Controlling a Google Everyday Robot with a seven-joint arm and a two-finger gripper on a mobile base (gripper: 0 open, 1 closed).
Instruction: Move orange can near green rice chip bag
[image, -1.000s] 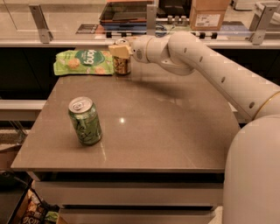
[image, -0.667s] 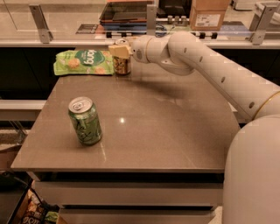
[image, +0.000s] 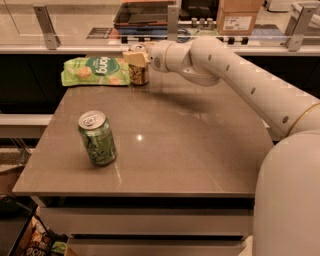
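Note:
The orange can (image: 138, 75) stands upright at the table's far edge, right beside the right end of the green rice chip bag (image: 96, 71), which lies flat at the far left. My gripper (image: 135, 56) reaches in from the right and is opening around the orange can's upper part, with a beige finger (image: 133, 58) across its front. The can's silver top shows just above the gripper. The can's base appears to rest on the table.
A green patterned can (image: 97, 138) stands upright at the near left of the grey-brown table (image: 200, 150). My arm (image: 240, 75) spans the far right of the table. A railing and a counter with boxes run behind the table.

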